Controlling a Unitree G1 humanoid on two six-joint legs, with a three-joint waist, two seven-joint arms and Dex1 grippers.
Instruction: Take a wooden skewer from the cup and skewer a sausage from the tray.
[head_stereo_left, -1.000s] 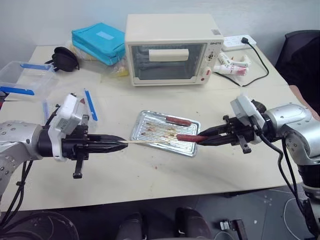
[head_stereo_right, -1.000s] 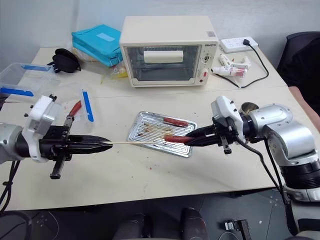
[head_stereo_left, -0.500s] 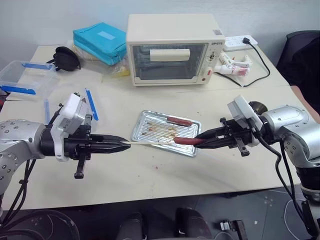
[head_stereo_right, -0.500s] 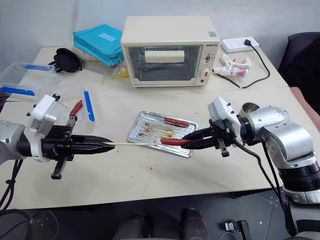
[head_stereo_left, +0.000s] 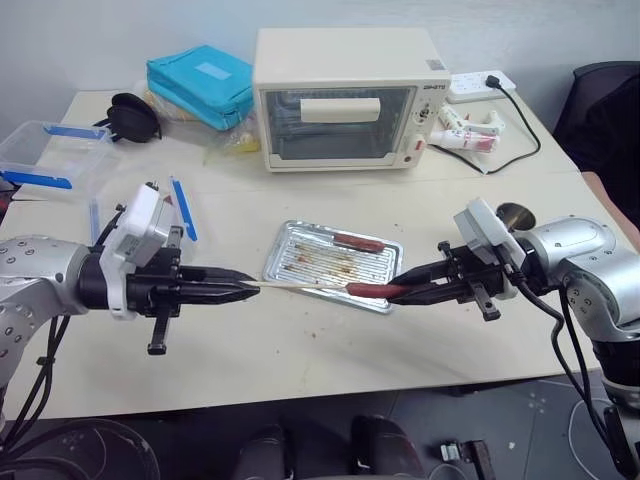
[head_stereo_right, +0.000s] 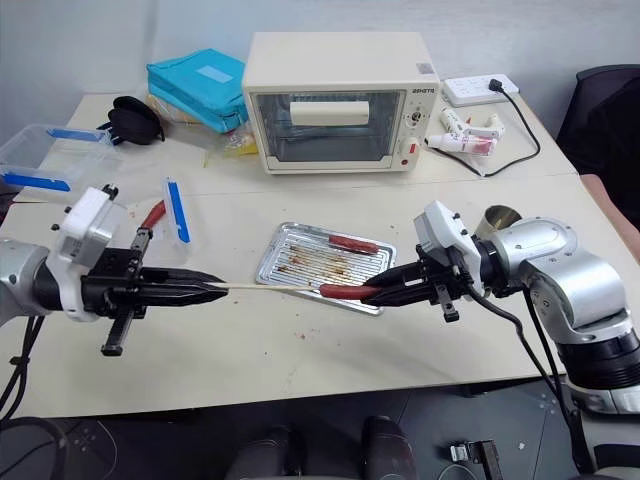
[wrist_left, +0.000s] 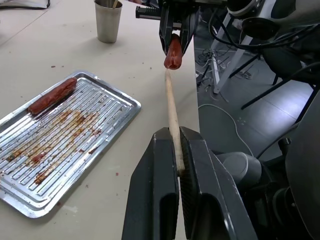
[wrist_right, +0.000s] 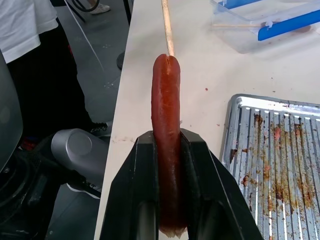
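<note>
Pale table (head_stereo_left: 300, 350) with a toaster oven (head_stereo_left: 340, 98) at its far edge, a teal pouch (head_stereo_left: 200, 85) and clear boxes (head_stereo_left: 45, 155) toward the far left corner. Tray (head_stereo_left: 285, 250) sits mid-table, slightly skewed; one sausage lies along its far edge. Cup (head_stereo_right: 500, 218) stands near the right edge, behind the right arm.

Change over the last second: the sausage (head_stereo_left: 368, 291) in the right gripper (head_stereo_left: 405, 293) has slid leftward along the tray's near edge, toward the skewer (head_stereo_left: 300, 286); a second ago a clear gap separated tip and sausage end, now the tip sits at or just inside that end. The left gripper (head_stereo_left: 240, 290) has barely shifted. Reading: the skewering step is at first contact, with the push along the stick probably still to come.

Left gripper: clamped on the skewer's butt, stick pointing level toward the right. Right gripper: clenched around the sausage's rear half, front half sticking out toward the skewer. Both meet over the tray's near edge, between the two grippers. Alignment looks close to end-on in the wrist views; the tip meets the sausage end slightly off-centre, so a skewed exit is possible.
</note>
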